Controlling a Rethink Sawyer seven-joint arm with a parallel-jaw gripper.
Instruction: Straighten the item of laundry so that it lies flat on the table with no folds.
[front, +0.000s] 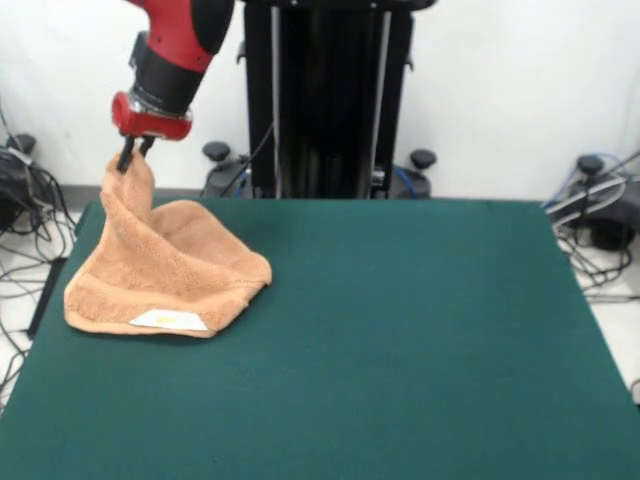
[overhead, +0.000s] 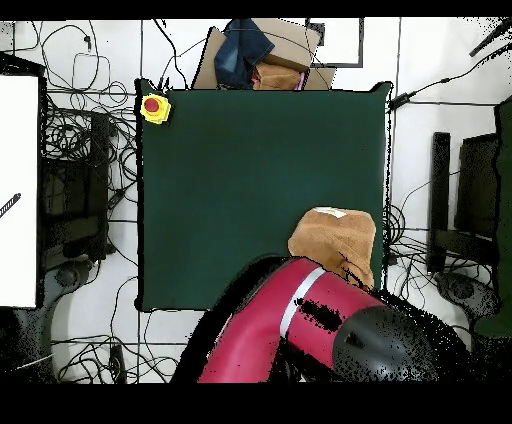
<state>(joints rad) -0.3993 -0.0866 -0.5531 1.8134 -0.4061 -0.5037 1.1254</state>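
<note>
The peach-orange towel (front: 165, 270) lies bunched and folded at the far left of the dark green table (front: 400, 330), its white label (front: 168, 320) facing the near side. One corner is pulled up into a peak. My gripper (front: 135, 155) is shut on that raised corner, above the table's far left edge, and holds it up while the rest of the towel drapes down onto the table. In the overhead view the towel (overhead: 330, 240) shows at the table's right side, partly covered by my red arm (overhead: 280, 320); the gripper itself is hidden there.
The black pedestal (front: 330, 100) stands behind the table's far edge. Cables and black equipment (front: 600, 215) lie on the floor at both sides. A yellow box with a red button (overhead: 154, 107) sits at a table corner. A cardboard box with clothes (overhead: 262, 55) stands beyond the table.
</note>
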